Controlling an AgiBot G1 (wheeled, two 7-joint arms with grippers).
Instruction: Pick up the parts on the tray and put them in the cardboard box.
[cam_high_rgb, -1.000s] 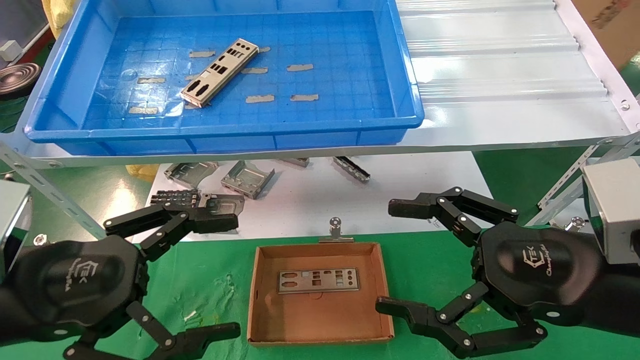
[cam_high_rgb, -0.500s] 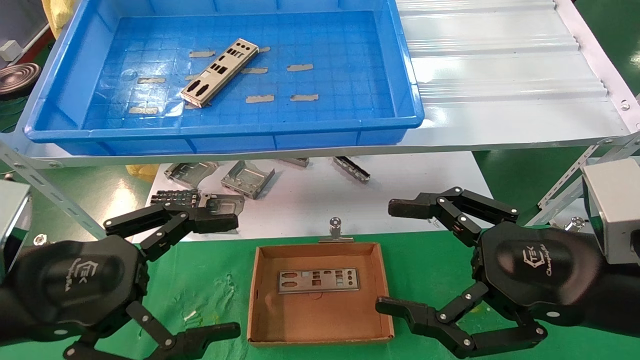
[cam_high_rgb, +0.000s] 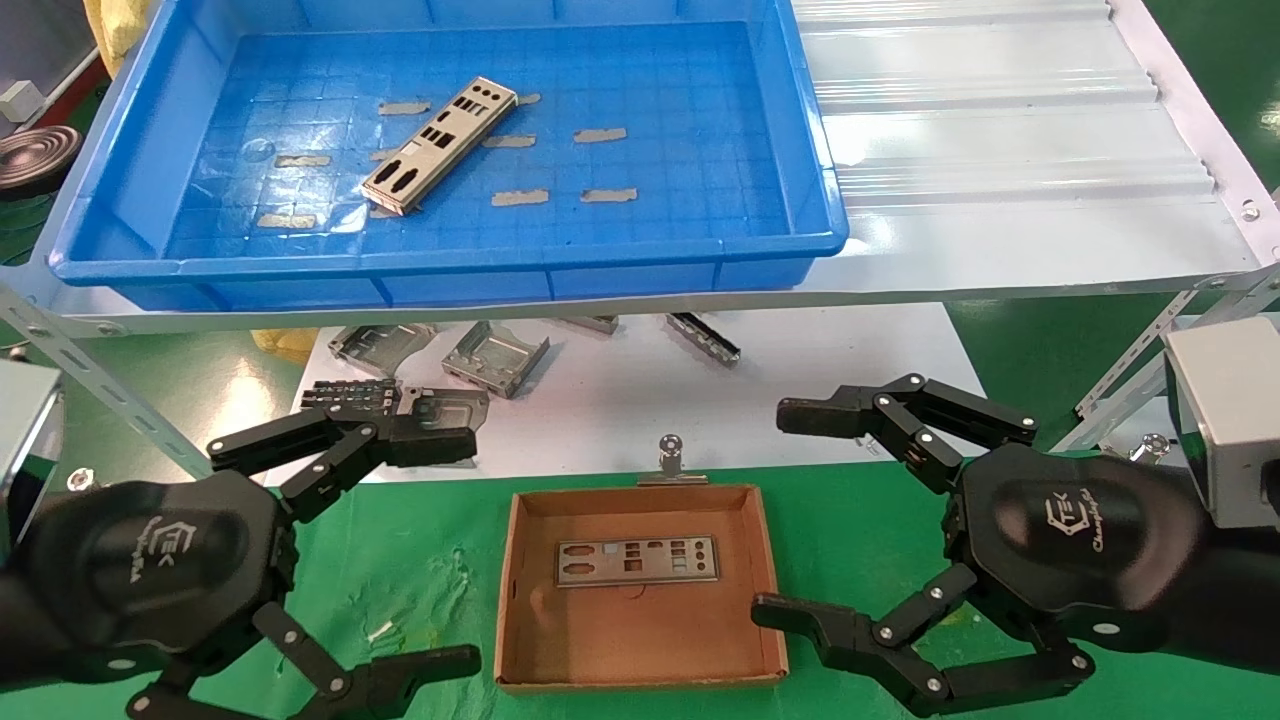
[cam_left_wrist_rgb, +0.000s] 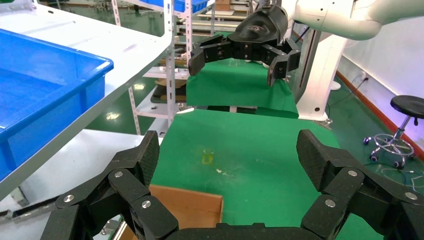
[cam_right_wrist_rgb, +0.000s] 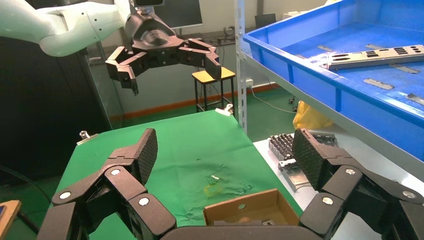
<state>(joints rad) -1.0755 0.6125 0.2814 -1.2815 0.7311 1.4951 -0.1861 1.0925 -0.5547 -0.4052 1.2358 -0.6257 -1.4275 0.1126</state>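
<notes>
We are holding both grippers low over the green worktop on either side of the box (cam_high_rgb: 640, 585), the left gripper (cam_high_rgb: 395, 545) with its jaws spread wide and empty, the right gripper (cam_high_rgb: 810, 515) likewise wide open and gripping nothing. One plate (cam_high_rgb: 637, 559) is already lying flat on the box floor, and one more plate (cam_high_rgb: 440, 145) is lying at a slant on the grid floor of the tray (cam_high_rgb: 450, 265), up on the white shelf (cam_high_rgb: 1000, 150) beyond us. We are judging that plate to be light, stiff and thin, a stamped silver sheet punched with rectangular and round holes, so it is probably going to be slippery against the smooth blue plastic and awkward to get a jaw tip under (it is lying nearly flush, though one end seems to be resting on a tape strip (cam_high_rgb: 520, 197) or near one; we cannot tell). We are thinking the best hold is across its short width near the middle, pinching the two long edges, which look slightly folded. The box is plain brown cardboard with low walls, soft enough to shift if nudged, though a clip (cam_high_rgb: 670, 462) is sitting at its far wall. The chunky grey brackets (cam_high_rgb: 495, 355) on the white sheet under the shelf are not ours to move.
</notes>
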